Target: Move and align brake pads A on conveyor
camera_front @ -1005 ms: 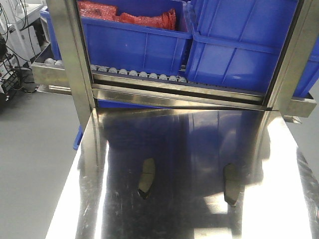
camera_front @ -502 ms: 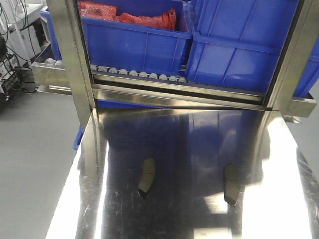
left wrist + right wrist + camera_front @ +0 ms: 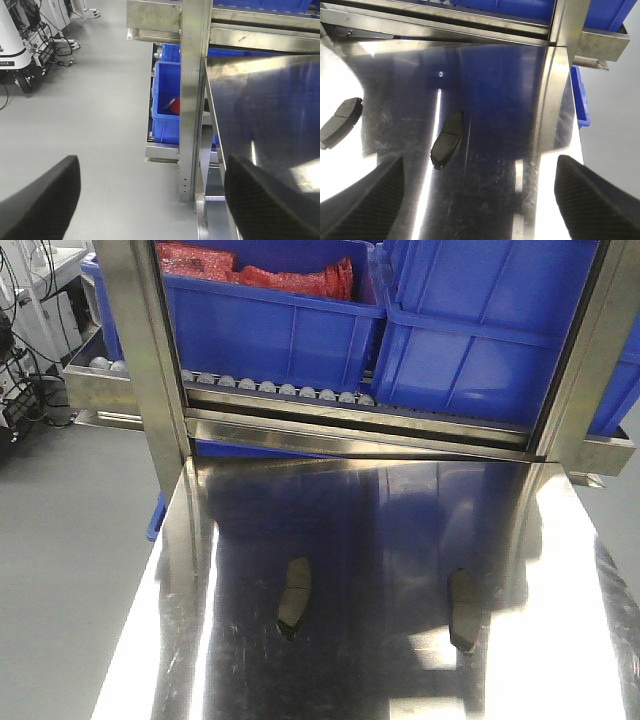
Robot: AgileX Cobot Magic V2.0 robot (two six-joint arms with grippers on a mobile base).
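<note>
The left gripper (image 3: 152, 172) is hanging out past the left edge of the steel table (image 3: 270, 115), over the grey floor (image 3: 90, 115). Its two black textured fingers (image 3: 45, 205) are standing wide apart with nothing between them. Ahead of it a blue bin (image 3: 167, 117) with a red-and-white scrap inside is sitting on a lower rack level beside an upright steel post (image 3: 192, 100), and white equipment with trailing cables (image 3: 20, 45) is standing at the far left. In the front view, two brake pads A (image 3: 294, 598) are lying flat on the mirror-like table top, each turned lengthwise away from the camera. The left pad (image 3: 295, 590) is resting left of centre, and the right pad (image 3: 462, 611) is resting well apart from it toward the right, at about the same depth. Behind them a roller rack (image 3: 280, 388) is carrying big blue crates (image 3: 480, 340), the left one holding red material (image 3: 250, 270). The right gripper (image 3: 480, 165) is hovering above the table, its fingers (image 3: 592, 200) likewise spread wide and gripping nothing. In that wrist view the right pad is lying untouched on the steel just ahead of the gap between the fingers, a little left of its middle, while the left pad is lying at the view's left edge in bright glare.
</note>
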